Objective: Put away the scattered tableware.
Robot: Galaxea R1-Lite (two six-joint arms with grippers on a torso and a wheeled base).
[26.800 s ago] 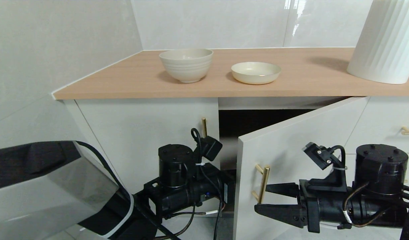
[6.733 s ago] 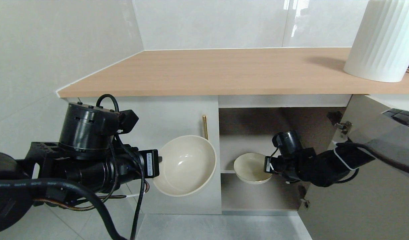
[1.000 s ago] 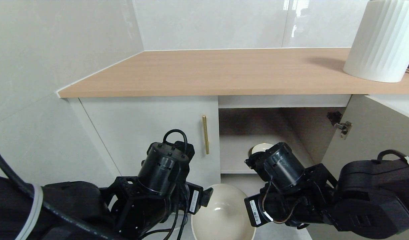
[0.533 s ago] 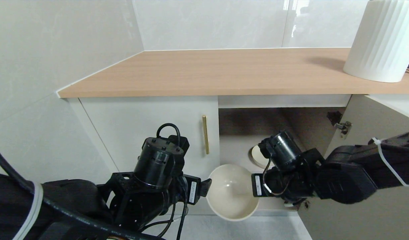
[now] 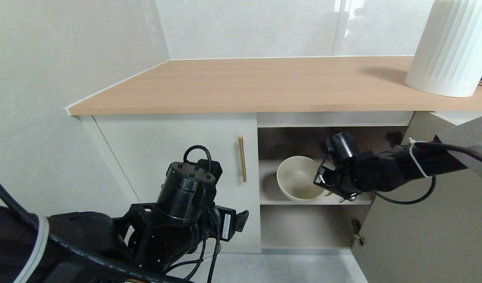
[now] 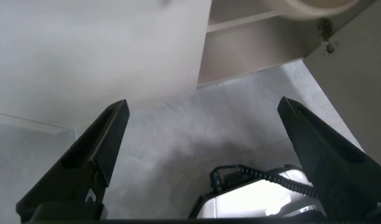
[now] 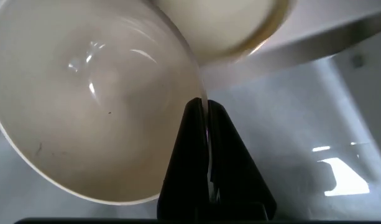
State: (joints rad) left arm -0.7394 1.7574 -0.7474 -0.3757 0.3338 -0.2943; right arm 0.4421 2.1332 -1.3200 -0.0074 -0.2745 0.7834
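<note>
My right gripper (image 5: 322, 181) is inside the open cabinet, shut on the rim of the large cream bowl (image 5: 297, 177). The bowl is tilted with its opening toward me, low over the upper shelf (image 5: 268, 198); I cannot tell if it touches. In the right wrist view a black finger (image 7: 202, 155) pinches the bowl (image 7: 97, 99) rim, and the shallow cream dish (image 7: 227, 25) lies just behind it on the shelf. A sliver of that dish (image 5: 325, 193) peeks out below the gripper. My left gripper (image 6: 202, 168) hangs open over the grey floor, low before the shut left door (image 5: 178, 137).
The right cabinet door (image 5: 429, 220) stands swung open at the right. A brass handle (image 5: 242, 158) sits on the shut left door. A tall white ribbed container (image 5: 453, 47) stands on the wooden countertop (image 5: 244, 84). The lower compartment (image 5: 303, 228) holds nothing visible.
The bowl, half a second ago low between both grippers, has been carried up and into the cabinet by the right gripper. The left arm has stayed low with nothing in it.
</note>
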